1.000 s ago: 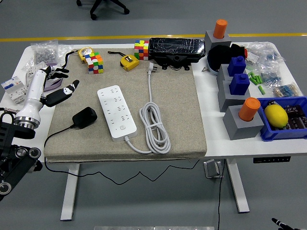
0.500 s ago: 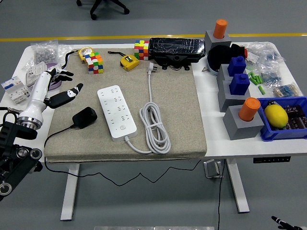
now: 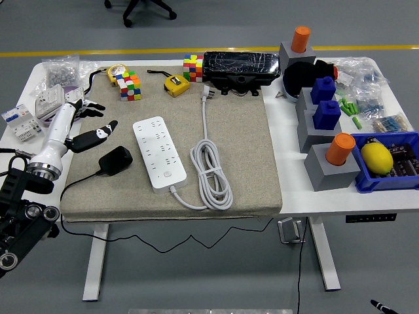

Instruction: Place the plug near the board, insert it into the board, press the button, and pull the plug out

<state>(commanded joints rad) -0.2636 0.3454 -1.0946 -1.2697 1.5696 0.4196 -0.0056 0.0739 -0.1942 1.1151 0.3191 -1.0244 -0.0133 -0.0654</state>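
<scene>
First step pending: left robot hand (image 3: 88,124), fingers spread, holding nothing, hovers at 10 o'clock of black plug adapter (image 3: 115,161); must descend, grasp.

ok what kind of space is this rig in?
Probably a robotics lab or test floor: grey floor with a yellow line, an office chair base, and a white table crowded with test props such as Rubik's cubes and a power strip.
</scene>
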